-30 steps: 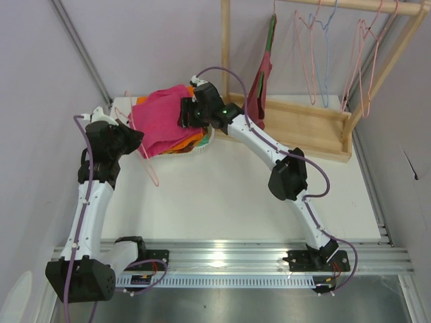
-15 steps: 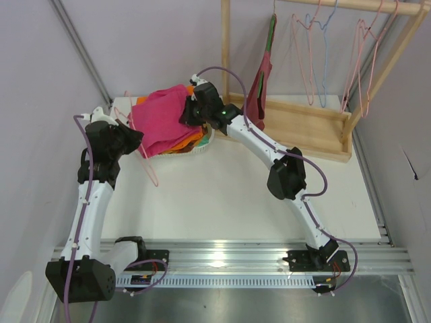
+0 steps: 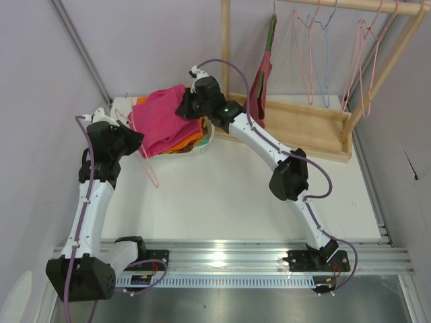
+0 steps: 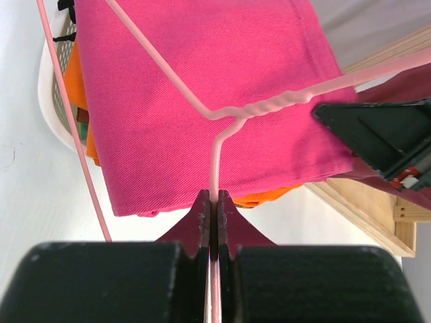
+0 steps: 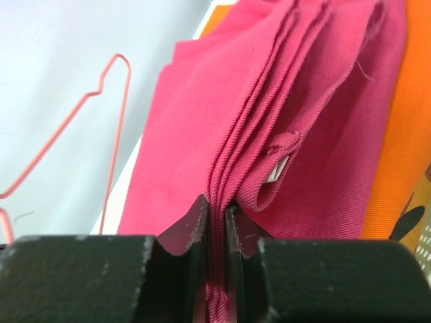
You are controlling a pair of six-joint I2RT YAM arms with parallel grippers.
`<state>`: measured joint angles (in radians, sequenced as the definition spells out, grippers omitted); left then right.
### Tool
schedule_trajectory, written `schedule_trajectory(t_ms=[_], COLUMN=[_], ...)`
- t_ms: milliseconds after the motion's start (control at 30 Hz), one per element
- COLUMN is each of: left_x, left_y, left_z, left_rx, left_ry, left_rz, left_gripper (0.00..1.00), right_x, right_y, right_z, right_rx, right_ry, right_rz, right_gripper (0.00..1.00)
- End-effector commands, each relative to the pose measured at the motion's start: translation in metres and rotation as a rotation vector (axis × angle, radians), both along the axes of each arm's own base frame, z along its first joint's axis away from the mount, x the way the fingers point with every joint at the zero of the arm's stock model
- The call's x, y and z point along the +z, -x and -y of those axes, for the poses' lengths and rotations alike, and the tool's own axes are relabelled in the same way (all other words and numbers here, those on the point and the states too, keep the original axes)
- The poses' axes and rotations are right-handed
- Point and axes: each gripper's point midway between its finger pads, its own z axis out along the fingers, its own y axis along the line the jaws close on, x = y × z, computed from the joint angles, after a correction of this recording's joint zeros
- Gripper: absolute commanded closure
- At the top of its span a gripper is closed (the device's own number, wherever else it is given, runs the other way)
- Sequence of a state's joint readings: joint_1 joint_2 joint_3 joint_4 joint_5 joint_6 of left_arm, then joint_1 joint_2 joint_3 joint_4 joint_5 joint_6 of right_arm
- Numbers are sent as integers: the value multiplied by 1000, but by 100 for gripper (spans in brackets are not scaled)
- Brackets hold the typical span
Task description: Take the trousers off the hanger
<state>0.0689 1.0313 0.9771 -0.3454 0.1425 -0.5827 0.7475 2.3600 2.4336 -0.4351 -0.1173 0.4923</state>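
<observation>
The magenta-pink trousers (image 3: pixel 160 120) lie folded over the white basket (image 3: pixel 205 142) at the table's back left, off the light-pink wire hanger (image 3: pixel 149 168). My left gripper (image 3: pixel 138 142) is shut on a shoulder wire of the hanger, whose frame (image 4: pixel 161 64) runs across the trousers (image 4: pixel 202 101). My right gripper (image 3: pixel 185 108) is shut on the trousers' folded edge (image 5: pixel 269 128) from the right side. The hanger (image 5: pixel 108 101) shows beyond the cloth in the right wrist view.
An orange folded cloth (image 3: pixel 192 140) lies under the trousers in the basket. A wooden rack (image 3: pixel 296 121) stands at the back right with a maroon garment (image 3: pixel 259 91) on a green hanger and several empty pink and blue hangers (image 3: pixel 316 54).
My right gripper has moved up and back a little along the trousers' right edge, lifting it. The left arm and the hanger have held still.
</observation>
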Motion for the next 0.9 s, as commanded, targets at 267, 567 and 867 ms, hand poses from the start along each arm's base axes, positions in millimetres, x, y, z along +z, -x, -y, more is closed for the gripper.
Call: schedule_trajectory(t_ms=[267, 567, 867], left_x=[7, 39, 109], left_y=[-5, -2, 15], left_z=[-3, -5, -11], left_rx=[-4, -14, 4], left_ry=[-7, -38, -81], left_rz=[46, 75, 172], left_gripper=[100, 100, 100], right_x=[100, 84, 112], right_y=[-3, 16, 44], right_z=[33, 45, 48], right_rx=[-42, 25, 82], right_ry=[-75, 32, 28], right_rz=[174, 134, 183], right_gripper=[100, 30, 39])
